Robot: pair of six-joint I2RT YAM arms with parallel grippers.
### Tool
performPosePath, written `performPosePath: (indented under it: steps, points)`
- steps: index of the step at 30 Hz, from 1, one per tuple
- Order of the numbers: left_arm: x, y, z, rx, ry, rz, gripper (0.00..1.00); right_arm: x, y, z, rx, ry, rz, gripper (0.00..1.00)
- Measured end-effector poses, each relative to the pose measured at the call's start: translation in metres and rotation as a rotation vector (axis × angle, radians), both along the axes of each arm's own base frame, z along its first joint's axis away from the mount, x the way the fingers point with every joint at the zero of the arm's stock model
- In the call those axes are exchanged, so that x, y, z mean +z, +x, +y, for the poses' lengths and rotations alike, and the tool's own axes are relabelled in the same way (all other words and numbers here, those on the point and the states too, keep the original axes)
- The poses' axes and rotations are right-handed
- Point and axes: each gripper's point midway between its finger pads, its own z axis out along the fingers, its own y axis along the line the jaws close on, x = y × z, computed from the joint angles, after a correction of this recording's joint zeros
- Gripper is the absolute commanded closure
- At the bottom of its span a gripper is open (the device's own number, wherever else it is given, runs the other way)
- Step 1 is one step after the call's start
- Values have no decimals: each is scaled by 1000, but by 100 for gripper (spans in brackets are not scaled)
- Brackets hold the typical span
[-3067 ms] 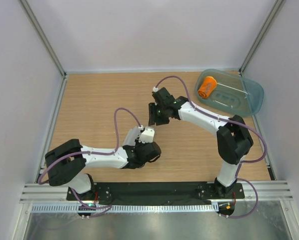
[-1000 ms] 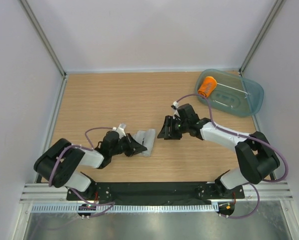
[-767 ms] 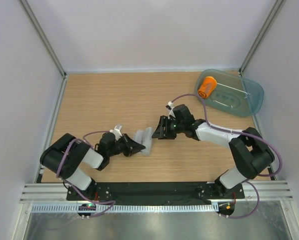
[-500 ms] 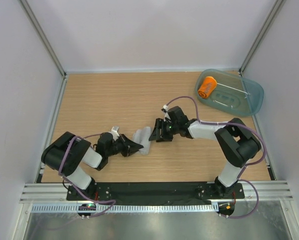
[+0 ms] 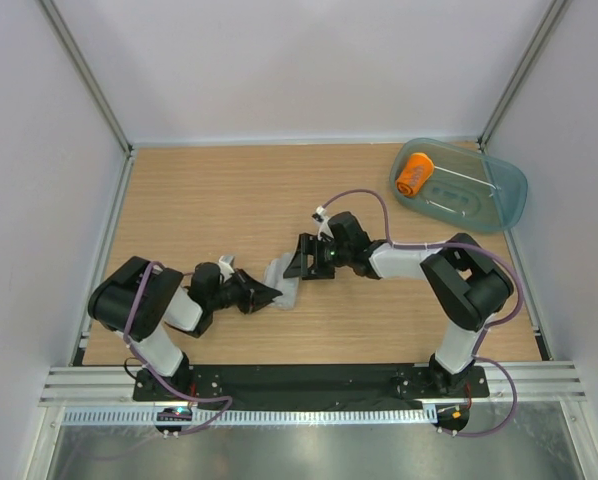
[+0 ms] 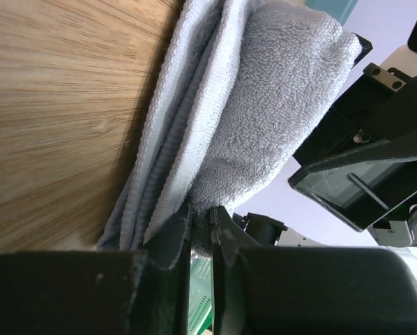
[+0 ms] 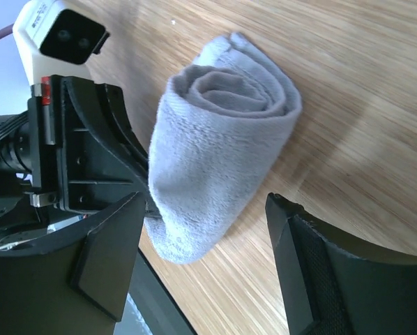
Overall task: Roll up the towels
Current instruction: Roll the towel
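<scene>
Your left gripper pinches grey towel by its edge | your right gripper gapes just beside it, gripping nothing | grey towel rolled, well left of tub | orange towel in tub

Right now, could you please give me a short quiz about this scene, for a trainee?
1. True or false: the orange towel lies rolled inside the tub.
2. Which gripper pinches the grey towel: A) left, B) right?
3. Fill in: the right gripper is ____.
Key: 1 true; 2 A, the left gripper; 3 open.
</scene>
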Motion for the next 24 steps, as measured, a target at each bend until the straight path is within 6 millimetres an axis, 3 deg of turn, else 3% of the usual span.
performPosePath:
  steps: [6, 12, 13, 16, 24]
  points:
    - [-1, 1, 0, -14, -2, 19, 100, -12, -1, 7, 17, 5, 13, 28]
    - [-2, 1, 2, -16, -2, 30, 99, -17, 1, 13, 22, -4, 13, 50]
    - [-2, 1, 1, -17, 0, 30, 95, -19, 1, 13, 19, -13, 16, 57]
    - [-2, 2, 1, -23, 7, 22, 86, -21, 4, 12, 1, -54, 30, 62]
    - [1, 5, 10, -27, 122, -30, 70, -19, 7, 12, -22, -183, 39, 64]
